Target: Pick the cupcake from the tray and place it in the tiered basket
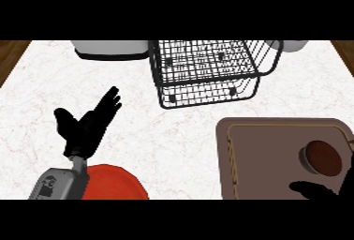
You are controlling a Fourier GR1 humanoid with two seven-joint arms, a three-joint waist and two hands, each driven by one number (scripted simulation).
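- Head view: my left hand (86,124) hovers over the marble counter (173,136) at the left, fingers straight and released, holding nothing.
- My right hand (319,191) shows only partly at the lower right edge, over the tray (239,154). I cannot tell whether it is released or clenched.
- The cupcake (323,157) stands on the right part of the tray, just beyond my right hand, ungrasped.
- The tiered basket (207,70) sits past the tray, well apart from the cupcake.

The black left hand (84,125), on its grey left forearm (61,183), sits below and to the left of the black wire tiered basket (207,91), well apart from it. Its fingers are straight and spread, slanting up toward the basket, with the thumb splayed outward. The black right hand (319,190) shows only partly, well below and to the right of the basket.
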